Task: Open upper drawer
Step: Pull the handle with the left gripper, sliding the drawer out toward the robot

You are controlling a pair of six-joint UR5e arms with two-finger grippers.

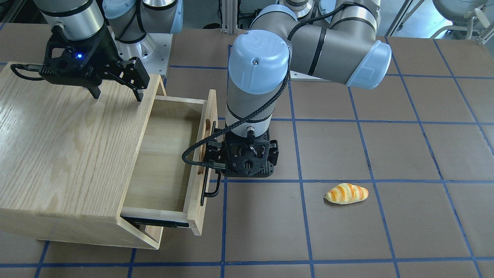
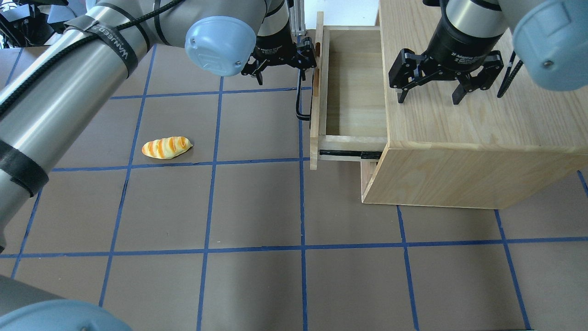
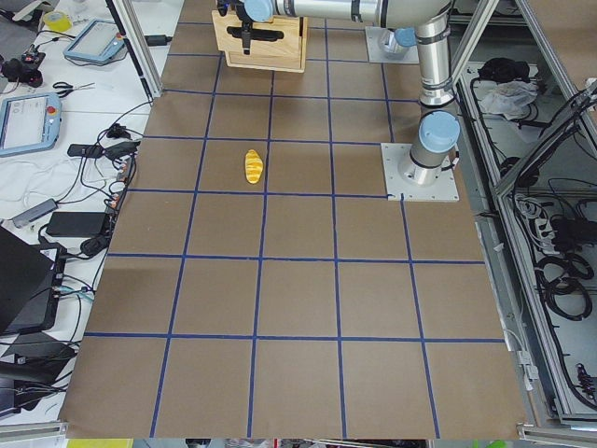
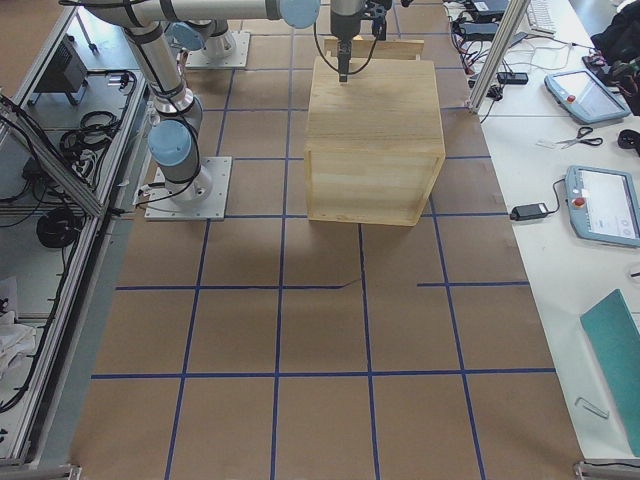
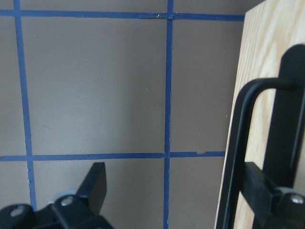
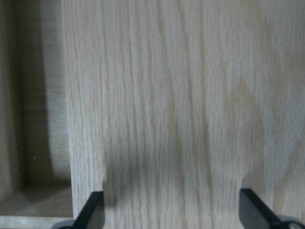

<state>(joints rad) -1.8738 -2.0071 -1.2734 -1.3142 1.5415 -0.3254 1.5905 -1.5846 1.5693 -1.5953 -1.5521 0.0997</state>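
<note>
Left claw (image 2: 281, 73) pointing down, spread wide beside upper drawer (image 2: 353, 92)

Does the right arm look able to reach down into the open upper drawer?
Probably yes. The right gripper hangs open over the cabinet top beside the upper drawer, whose pulled-out box lies uncovered; the left gripper is outside its front panel, by the handle.

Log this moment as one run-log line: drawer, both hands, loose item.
upper drawer: pulled out | left hand: open, at handle | right hand: open, over cabinet top | bread roll: on table
</note>
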